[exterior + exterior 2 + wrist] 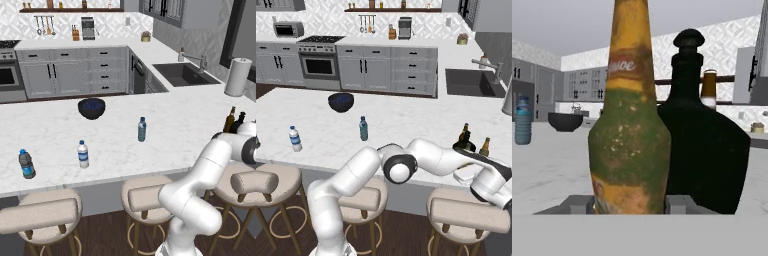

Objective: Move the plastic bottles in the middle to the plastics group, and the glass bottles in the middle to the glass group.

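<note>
1. Far left on the table, the blue-labelled bottle and the white-labelled bottle form the plastics group.
2. Mid-table, the grey-blue water bottle stands upright, untouched.
3. At right, the end effector brackets the upright green beer bottle, fingers at its base; whether they grip is unclear. The black round bottle stands just behind, a glass-group bottle beyond.

A dark bowl sits on the white counter, with a paper-towel roll standing beside the sink.
</note>
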Tool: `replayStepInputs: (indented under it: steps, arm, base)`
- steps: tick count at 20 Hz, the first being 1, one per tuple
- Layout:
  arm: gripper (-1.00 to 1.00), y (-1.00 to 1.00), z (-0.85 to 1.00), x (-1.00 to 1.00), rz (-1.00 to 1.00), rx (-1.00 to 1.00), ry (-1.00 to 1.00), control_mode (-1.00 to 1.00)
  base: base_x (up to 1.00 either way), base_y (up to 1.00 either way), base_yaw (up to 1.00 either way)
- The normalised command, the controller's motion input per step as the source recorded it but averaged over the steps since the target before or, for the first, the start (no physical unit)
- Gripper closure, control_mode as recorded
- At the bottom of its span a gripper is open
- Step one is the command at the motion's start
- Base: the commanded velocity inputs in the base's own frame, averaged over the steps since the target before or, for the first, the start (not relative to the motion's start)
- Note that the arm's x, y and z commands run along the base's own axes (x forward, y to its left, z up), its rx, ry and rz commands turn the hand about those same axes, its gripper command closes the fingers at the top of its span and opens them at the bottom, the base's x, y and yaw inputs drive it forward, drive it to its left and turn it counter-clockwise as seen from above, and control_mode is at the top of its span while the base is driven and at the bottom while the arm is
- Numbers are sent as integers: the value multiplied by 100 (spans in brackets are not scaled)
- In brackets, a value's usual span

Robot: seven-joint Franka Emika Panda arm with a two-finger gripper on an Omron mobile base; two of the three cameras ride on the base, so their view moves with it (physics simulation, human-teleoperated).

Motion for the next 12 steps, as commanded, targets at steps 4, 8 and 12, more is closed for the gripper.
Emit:
replayStepInputs:
  steps: [4, 8, 12]
  arm:
    - [100, 0, 0, 11, 0, -4, 3, -100]
    - [100, 0, 0, 9, 0, -7, 10, -100]
    - [100, 0, 0, 0, 0, -8, 9, -100]
  base:
    - [0, 0, 0]
    - [0, 0, 0]
    - [0, 0, 0]
